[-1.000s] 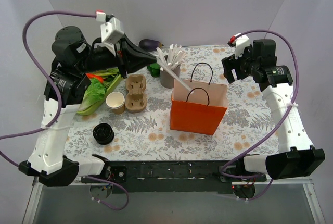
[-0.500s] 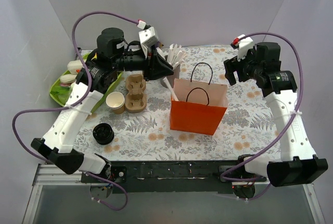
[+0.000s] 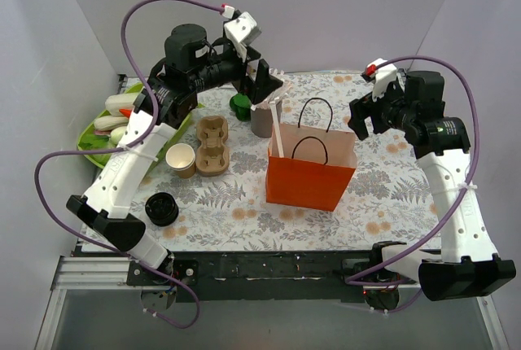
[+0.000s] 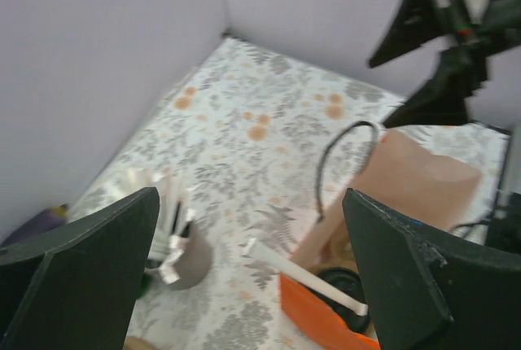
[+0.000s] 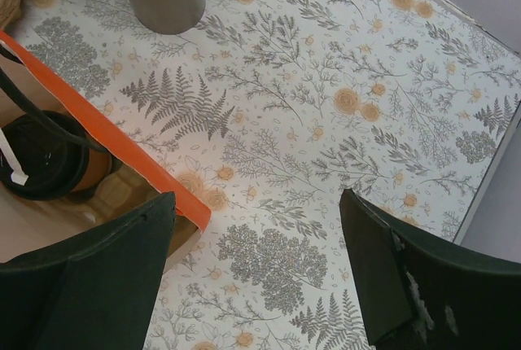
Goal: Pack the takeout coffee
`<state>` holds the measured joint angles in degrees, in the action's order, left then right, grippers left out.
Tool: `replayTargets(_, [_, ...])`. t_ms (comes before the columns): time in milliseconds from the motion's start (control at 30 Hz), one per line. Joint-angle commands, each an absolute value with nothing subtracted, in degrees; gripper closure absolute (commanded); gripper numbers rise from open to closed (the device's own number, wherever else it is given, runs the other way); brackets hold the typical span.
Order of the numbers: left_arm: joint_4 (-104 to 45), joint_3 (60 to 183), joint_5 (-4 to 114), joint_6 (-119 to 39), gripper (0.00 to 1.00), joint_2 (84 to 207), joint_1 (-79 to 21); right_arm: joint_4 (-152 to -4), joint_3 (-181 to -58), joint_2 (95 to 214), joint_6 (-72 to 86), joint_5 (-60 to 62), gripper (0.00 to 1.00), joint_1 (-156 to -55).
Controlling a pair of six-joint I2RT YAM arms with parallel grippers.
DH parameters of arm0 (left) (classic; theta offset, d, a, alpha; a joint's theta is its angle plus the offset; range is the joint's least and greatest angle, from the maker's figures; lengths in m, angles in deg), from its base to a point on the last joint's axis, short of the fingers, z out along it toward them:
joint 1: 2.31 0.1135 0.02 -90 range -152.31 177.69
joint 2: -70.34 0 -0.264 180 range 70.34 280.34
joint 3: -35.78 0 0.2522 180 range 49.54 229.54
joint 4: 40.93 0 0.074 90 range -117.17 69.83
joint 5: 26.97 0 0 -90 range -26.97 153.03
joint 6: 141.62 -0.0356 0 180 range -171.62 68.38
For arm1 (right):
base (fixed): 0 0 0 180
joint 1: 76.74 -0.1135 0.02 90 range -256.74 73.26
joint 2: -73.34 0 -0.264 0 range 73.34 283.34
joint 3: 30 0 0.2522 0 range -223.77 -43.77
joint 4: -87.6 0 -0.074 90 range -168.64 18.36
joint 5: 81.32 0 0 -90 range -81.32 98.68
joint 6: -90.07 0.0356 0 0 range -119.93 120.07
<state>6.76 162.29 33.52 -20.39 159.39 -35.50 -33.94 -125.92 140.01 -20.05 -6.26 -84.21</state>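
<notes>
The takeout coffee [image 5: 42, 156], a brown cup under a black lid [image 4: 345, 285], stands inside the orange paper bag [image 3: 309, 177]. A white stick [image 3: 277, 133] leans out of the bag's left side, its lower end on the lid. My left gripper [image 3: 267, 85] hangs open above the grey cup of white sticks [image 3: 262, 115], just left of the bag, with nothing between its fingers [image 4: 81, 260]. Over the bag's far right corner my right gripper [image 3: 362, 118] stands open and empty above bare tablecloth [image 5: 269, 260].
A lidless paper cup [image 3: 181, 159] and a loose black lid [image 3: 161, 208] sit on the left, beside the pulp cup carrier [image 3: 213, 145]. A green tray [image 3: 104, 129] of food lies at the far left. A small green thing [image 3: 240, 106] sits behind the carrier.
The left arm moved slightly right with a white stick, then opened; the stick now leans in the bag. The right arm barely moved.
</notes>
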Motion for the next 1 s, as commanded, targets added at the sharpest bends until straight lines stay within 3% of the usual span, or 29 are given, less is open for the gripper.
replayTargets(0, [6.7,162.1,50.2,-26.7,0.02,158.7,-35.5,-34.2,-128.1,138.4,-20.2,-9.4,0.11,-83.9])
replayTargets(133, [8.1,157.1,55.4,-25.1,0.07,158.2,-35.4,-34.8,-127.8,138.9,-20.1,-9.5,0.11,-83.9])
replayTargets(267, [7.1,154.7,60.8,-26.0,0.19,159.5,-35.4,-36.3,-126.2,138.5,-19.6,-9.4,0.12,-83.9])
replayTargets(400, [11.7,158.3,66.4,-27.3,0.19,165.7,-35.4,-36.5,-125.9,138.5,-19.3,-9.8,0.12,-83.9])
replayTargets(667, [17.8,160.2,50.6,-27.5,0.20,167.2,-37.2,-37.1,-125.5,138.2,-20.0,-8.5,0.12,-83.9])
replayTargets(800, [19.6,162.0,45.3,-30.4,0.20,165.3,-43.7,-37.7,-124.7,138.1,-19.7,-8.0,0.12,-83.9])
replayTargets(967, [19.2,160.7,52.8,-31.4,0.15,165.3,-49.2,-38.1,-123.9,138.2,-18.8,-8.0,0.12,-83.9])
